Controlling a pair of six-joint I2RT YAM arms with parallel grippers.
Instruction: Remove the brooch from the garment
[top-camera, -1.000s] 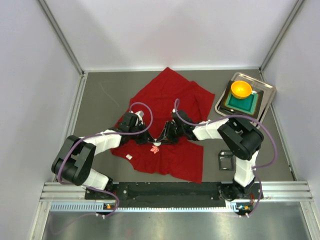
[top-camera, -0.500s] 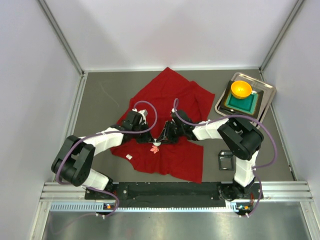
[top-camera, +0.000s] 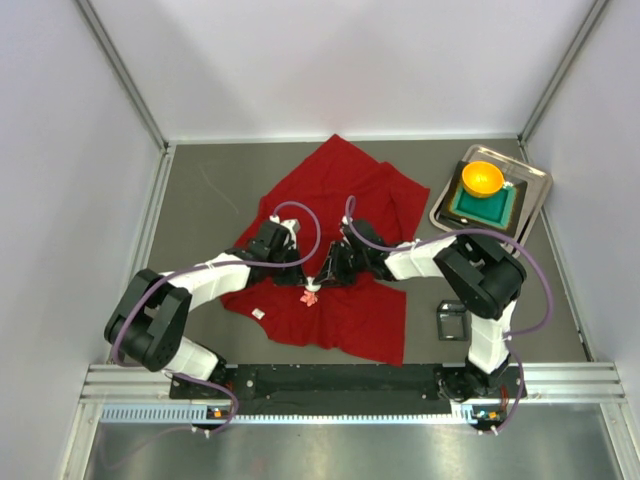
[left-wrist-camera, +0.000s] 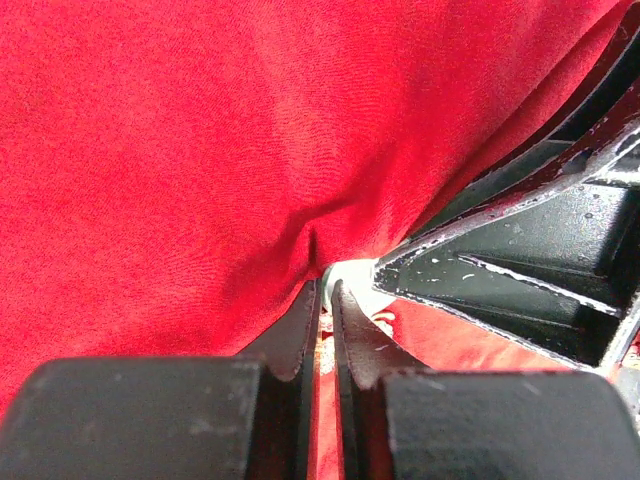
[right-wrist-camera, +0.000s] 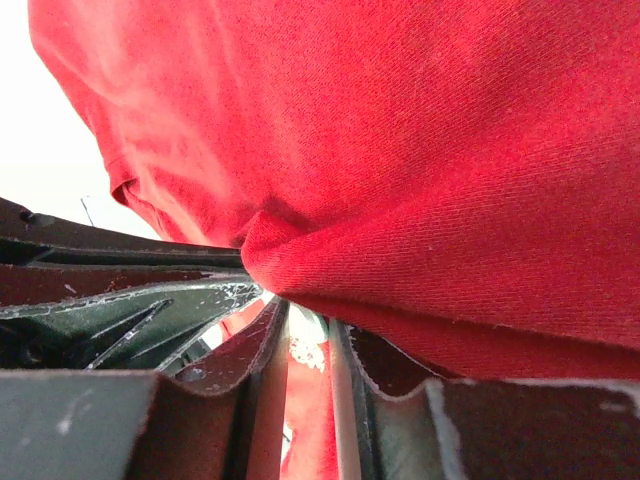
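Observation:
The red garment (top-camera: 340, 190) lies spread on the grey table. The tiny pale pink brooch (top-camera: 312, 296) sits on it just below the spot where both grippers meet. My left gripper (top-camera: 308, 279) comes in from the left and my right gripper (top-camera: 323, 277) from the right, tips almost touching. In the left wrist view my left gripper (left-wrist-camera: 325, 290) is nearly closed on a puckered fold of the garment (left-wrist-camera: 200, 150). In the right wrist view my right gripper (right-wrist-camera: 308, 315) has its tips at the white part of the brooch, with a gap between them. The speckled brooch (right-wrist-camera: 308, 352) shows through the gap.
A metal tray (top-camera: 537, 182) at the back right holds a green block (top-camera: 487, 207) and an orange bowl (top-camera: 482, 178). A small black frame (top-camera: 452, 321) lies right of the garment. A white tag (top-camera: 258, 314) sits on the garment's lower left.
My left arm has edged a little to the right, closer to the right gripper. The brooch and the right arm stay where they were.

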